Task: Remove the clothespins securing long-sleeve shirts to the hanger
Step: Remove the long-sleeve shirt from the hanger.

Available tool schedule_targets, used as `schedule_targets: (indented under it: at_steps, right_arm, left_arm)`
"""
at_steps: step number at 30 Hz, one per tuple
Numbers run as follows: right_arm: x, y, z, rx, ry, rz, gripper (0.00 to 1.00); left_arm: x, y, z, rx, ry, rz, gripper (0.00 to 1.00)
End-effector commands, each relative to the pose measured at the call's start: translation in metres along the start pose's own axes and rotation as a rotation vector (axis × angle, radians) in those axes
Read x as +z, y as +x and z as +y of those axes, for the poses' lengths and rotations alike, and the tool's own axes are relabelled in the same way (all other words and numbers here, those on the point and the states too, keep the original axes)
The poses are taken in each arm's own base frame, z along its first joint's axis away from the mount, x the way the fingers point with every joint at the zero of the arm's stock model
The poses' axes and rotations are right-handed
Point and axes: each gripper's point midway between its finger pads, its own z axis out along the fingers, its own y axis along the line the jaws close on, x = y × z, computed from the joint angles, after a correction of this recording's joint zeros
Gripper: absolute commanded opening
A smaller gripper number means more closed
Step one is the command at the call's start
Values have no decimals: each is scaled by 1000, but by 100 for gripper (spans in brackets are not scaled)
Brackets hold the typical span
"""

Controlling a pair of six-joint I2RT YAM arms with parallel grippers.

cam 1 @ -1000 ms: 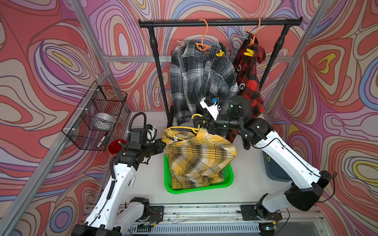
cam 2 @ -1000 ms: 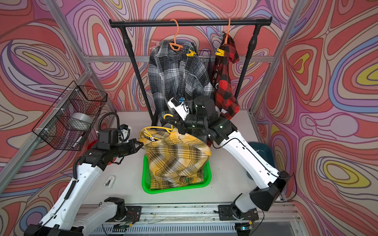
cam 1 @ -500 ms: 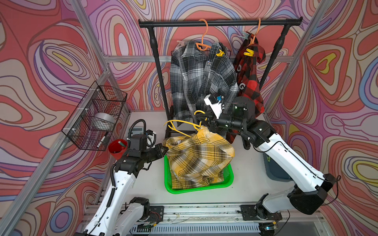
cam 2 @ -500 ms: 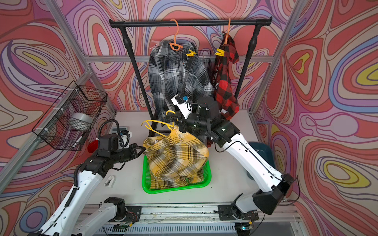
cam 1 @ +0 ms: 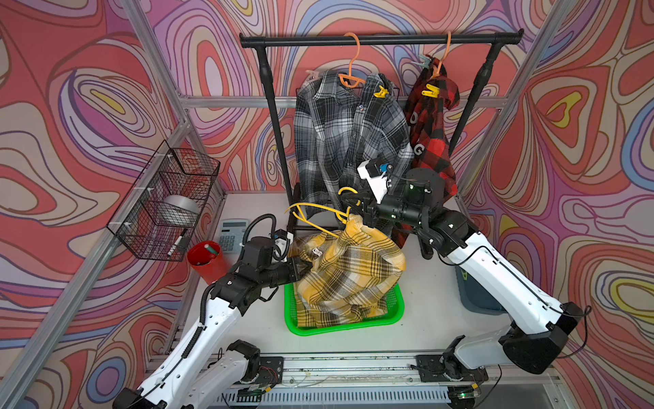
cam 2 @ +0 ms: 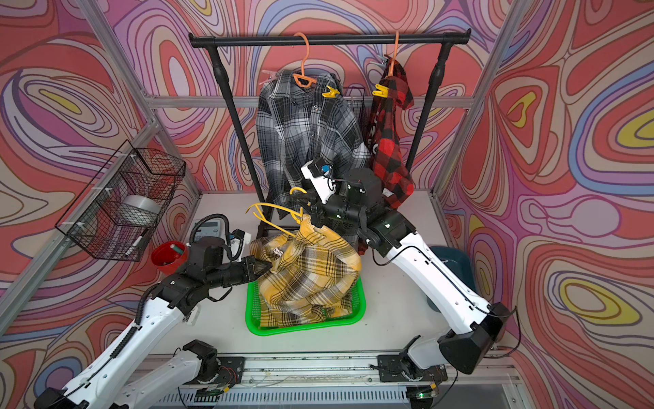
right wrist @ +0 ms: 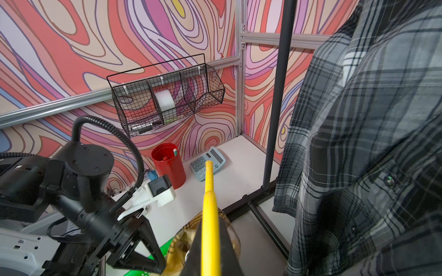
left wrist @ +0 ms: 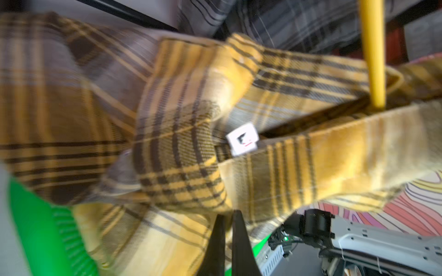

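Risk: yellow shirt [cam 1: 350,272], lifted above green basket [cam 1: 339,327], may snag on yellow hanger [cam 1: 311,209] pinched by right gripper [cam 1: 358,211]; left gripper [cam 1: 300,264] pressed together against shirt's edge; clothespins [cam 1: 381,92] clipped on hung shirts [cam 1: 336,141] behind basket

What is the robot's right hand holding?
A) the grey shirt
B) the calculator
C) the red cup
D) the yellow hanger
D: in the right wrist view, the right hand is shut on the yellow hanger, whose bar sticks out from between its fingers.

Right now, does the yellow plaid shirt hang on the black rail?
No, the yellow plaid shirt is bunched over the green basket, well below the black rail.
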Motion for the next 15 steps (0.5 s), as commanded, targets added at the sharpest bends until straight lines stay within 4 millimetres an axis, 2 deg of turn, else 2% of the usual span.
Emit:
schedule_targets:
  at_steps: [1,3,4,5,6,8,9,11,13,15]
  right_arm:
    - [8,4,-4,26,-8,-22,0]
    - [10,13,-5,46,-3,-11,0]
    - [11,17,-6,54,0,-5,0]
    - [11,21,-6,62,2,0,0]
    - [10,25,-7,71,5,5,0]
    - [10,32,-6,86,6,1,0]
    - [10,35,-7,97,12,-6,0]
    - [9,38,-8,111,21,-19,0]
    - [8,36,-6,103,34,-34,0]
    - [5,31,-3,83,52,-62,0]
  left_arm:
    - [7,13,-3,-9,2,22,0]
    - [-2,18,-4,17,-10,24,0]
    - [-11,14,-7,42,-18,0,7]
    - [-24,8,-11,71,-35,-45,35]
    - [-38,-3,-17,107,-45,-105,50]
    - [-63,-23,-34,170,-38,-213,62]
    - [-73,-34,-44,190,-27,-261,66]
    - [-82,-50,-59,189,0,-325,69]
    - [-80,-63,-69,138,38,-359,70]
    - [-70,-73,-71,33,73,-361,71]
